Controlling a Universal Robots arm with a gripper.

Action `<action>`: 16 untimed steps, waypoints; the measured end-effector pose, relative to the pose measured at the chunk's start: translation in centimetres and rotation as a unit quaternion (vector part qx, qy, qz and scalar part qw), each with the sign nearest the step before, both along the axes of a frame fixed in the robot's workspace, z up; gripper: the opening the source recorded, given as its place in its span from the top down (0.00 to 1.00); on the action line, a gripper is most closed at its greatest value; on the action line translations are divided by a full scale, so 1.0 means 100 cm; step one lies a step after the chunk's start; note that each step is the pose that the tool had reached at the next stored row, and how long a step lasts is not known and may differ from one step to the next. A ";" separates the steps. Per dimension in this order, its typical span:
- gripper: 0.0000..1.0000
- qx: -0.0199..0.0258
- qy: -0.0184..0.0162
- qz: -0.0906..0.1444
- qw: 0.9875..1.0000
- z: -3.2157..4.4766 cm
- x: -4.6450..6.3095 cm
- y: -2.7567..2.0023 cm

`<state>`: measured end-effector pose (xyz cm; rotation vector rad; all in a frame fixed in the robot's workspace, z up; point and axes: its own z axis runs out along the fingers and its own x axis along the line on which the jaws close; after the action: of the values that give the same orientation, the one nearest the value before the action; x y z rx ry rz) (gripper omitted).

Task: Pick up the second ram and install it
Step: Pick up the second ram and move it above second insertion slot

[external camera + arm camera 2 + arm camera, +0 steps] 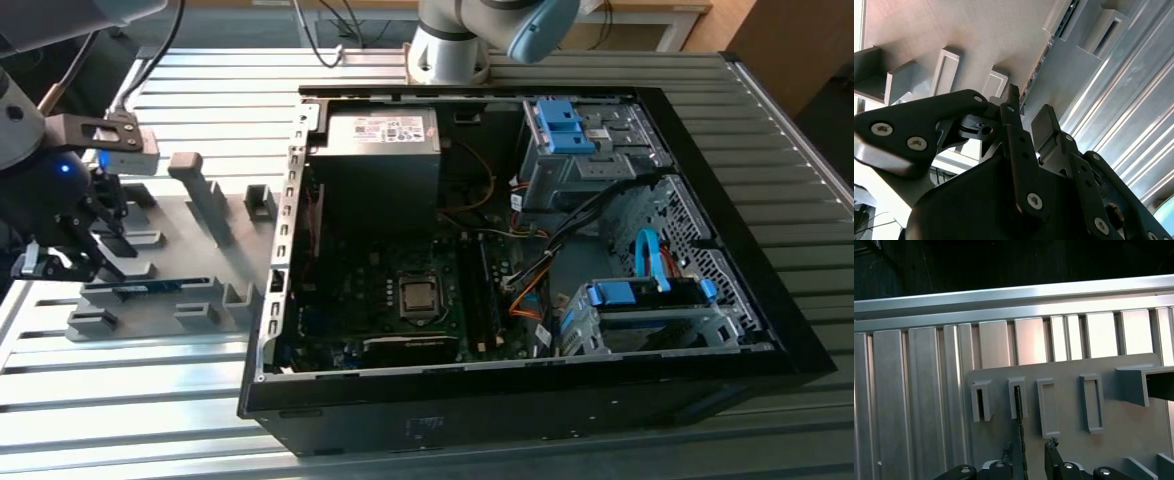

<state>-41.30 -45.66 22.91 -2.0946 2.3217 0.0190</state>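
Between spread jaws: the second ram [1019, 430], edge-on.

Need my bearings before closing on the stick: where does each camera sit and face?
Exterior view: off the arm, looking down on the PC case, grey holder and gripper.
First wrist view: on the wrist, facing down past the jaws onto the second ram in the holder.
Second wrist view: behind the jaws, looking along them.
Shared: both wrist views show open jaws and holder slots.
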 end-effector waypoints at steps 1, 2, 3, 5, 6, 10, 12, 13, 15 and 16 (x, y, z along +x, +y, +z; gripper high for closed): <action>0.62 0.000 0.000 0.000 1.000 -0.0009 0.000 -0.0004; 0.62 0.000 0.000 0.000 1.000 -0.0017 0.000 -0.0005; 0.62 0.000 0.000 0.000 1.000 -0.0024 0.000 -0.0007; 0.62 0.000 0.000 0.000 1.000 -0.0041 0.001 -0.0009; 0.62 0.000 0.000 0.000 1.000 -0.0054 0.001 -0.0009; 0.62 0.000 -0.001 -0.001 1.000 -0.0119 0.001 -0.0009; 0.62 0.000 -0.001 -0.001 1.000 -0.0151 0.002 -0.0010; 0.62 0.000 -0.001 -0.001 1.000 -0.0164 0.002 -0.0010; 0.62 0.000 -0.001 -0.001 1.000 -0.0188 0.002 -0.0011; 0.62 -0.001 -0.001 -0.001 1.000 -0.0198 0.002 -0.0012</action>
<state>-41.06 -45.78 20.92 -2.0926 2.3219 0.0152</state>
